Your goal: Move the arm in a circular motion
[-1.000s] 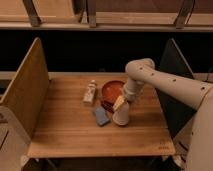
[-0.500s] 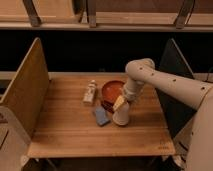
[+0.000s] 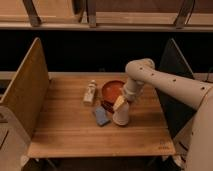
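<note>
Bowl: red bowl (image 3: pixel 111 91) near the middle of the table (image 3: pixel 65 132); its right rim is covered by the arm, and nothing can be made out inside it.
Cup: white cup (image 3: pixel 122 117) just in front of the bowl on the table; its top is hidden by the gripper, contents not visible.
Arm: cream-white arm (image 3: pixel 167 86) enters from the right edge, bends at a rounded elbow above the far right of the table and runs down toward the bowl; its base is cut off at the right.
Gripper: pale yellowish gripper (image 3: pixel 119 103) sits over the bowl's front rim, directly above the cup; how far open it is, and whether it grips anything, cannot be told.
Other items: blue object (image 3: pixel 101 116) lying flat left of the cup; small pale item (image 3: pixel 90 93) left of the bowl, too unclear to identify.
Panels: side panels stand at the left (image 3: pixel 25 97) and right (image 3: pixel 172 75) of the table.
</note>
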Tool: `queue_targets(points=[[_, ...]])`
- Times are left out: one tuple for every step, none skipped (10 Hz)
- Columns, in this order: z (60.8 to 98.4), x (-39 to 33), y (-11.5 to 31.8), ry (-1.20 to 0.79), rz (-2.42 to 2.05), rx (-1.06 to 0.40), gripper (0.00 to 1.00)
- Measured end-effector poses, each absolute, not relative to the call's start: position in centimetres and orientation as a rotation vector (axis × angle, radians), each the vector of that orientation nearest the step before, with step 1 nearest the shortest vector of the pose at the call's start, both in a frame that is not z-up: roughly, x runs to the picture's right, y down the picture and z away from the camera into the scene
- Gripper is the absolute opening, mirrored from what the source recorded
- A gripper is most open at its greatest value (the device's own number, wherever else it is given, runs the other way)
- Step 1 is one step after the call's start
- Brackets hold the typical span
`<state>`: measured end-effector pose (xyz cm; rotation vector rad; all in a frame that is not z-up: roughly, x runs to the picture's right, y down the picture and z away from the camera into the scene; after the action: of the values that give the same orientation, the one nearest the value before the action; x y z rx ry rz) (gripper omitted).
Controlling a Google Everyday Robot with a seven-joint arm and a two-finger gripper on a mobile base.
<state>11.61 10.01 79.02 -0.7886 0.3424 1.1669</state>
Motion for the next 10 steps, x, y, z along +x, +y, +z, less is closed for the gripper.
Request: queue_targets(points=[[79.0,11.7,9.9,0.343,1.164,-0.782,0.8],[79.2,12.1,9.1,0.344,1.153,-0.753,0.8],[79.3,12.2,7.8,0.338,1.135,-0.717,0.8],[79.0,11.8,5.5,0.327,1.103,-0.668,0.8],[78.5,11.2,4.0,0.32,1.071,-0.638,0.8],[78.2,10.6,2.7,0.31,1.046,-0.609,0.8],[77.7,9.7,1.1,0.299,1.002,-0.572,0.8],[77.4,8.9,-0.5,0.278,0.961,-0.536,0.8],[77.3,8.3,-1.8,0.254,0.929,-0.511,0.8],[77.2,7.6,-3.3,0.218,0.89,-0.497,0.8]])
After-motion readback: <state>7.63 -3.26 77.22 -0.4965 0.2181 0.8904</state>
